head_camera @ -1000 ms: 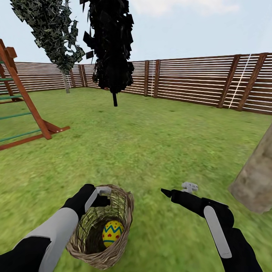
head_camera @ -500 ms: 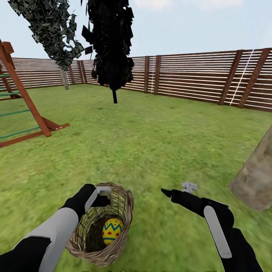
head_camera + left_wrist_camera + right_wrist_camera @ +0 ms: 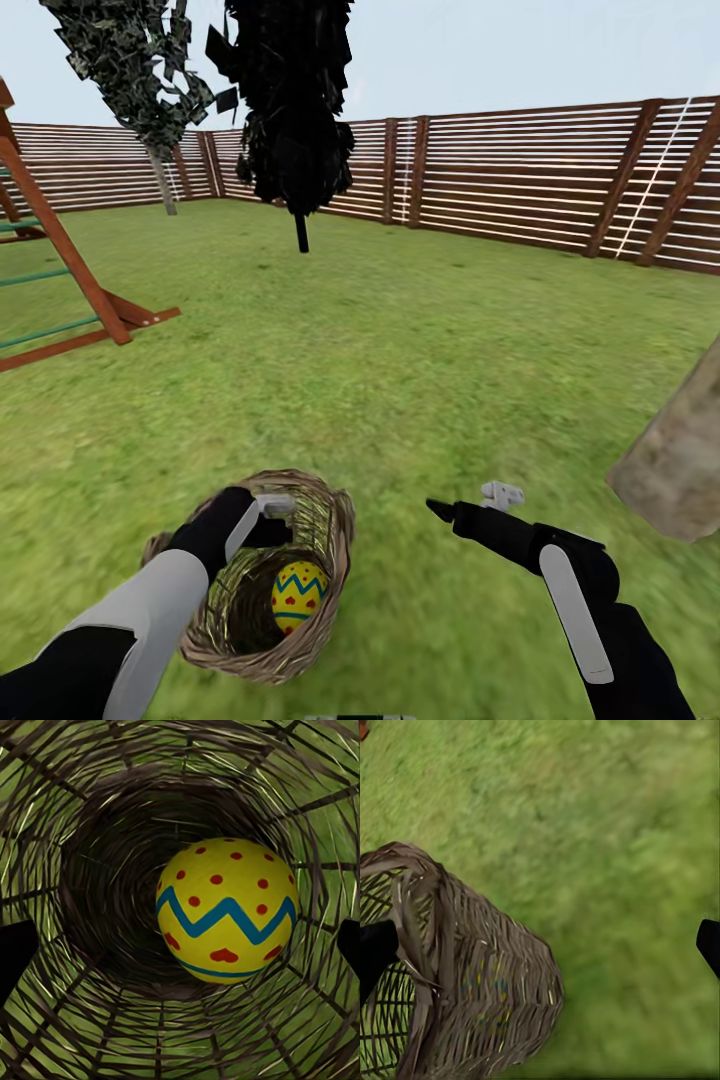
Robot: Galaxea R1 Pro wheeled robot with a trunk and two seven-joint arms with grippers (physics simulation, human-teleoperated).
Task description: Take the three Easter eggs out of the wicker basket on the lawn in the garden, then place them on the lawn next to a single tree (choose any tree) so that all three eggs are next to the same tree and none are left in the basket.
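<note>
The wicker basket [image 3: 320,545] stands upright on the lawn [image 3: 400,380], its mouth facing up. One yellow Easter egg [image 3: 298,595] with red dots and a blue zigzag rests inside it. My left gripper [image 3: 272,520] reaches into the basket's mouth. In the left wrist view the left gripper [image 3: 180,949] is open, the egg [image 3: 225,911] lies deeper in, and nothing is between the fingers. My right gripper [image 3: 468,500] hovers open over the grass, right of the basket. In the right wrist view the right gripper [image 3: 540,949] looks past the basket [image 3: 465,975]. The tree [image 3: 672,470] trunk stands at far right.
A wooden play frame [image 3: 70,280] stands at the left. A narrow black columnar tree [image 3: 295,110] and a leafy tree [image 3: 140,70] stand near the slatted fence [image 3: 540,170]. Grass stretches between the basket and the pale trunk.
The whole picture has shifted, so the camera moved. The basket's rim now sits higher around my left gripper, which is further inside the mouth. The right arm holds its pose.
</note>
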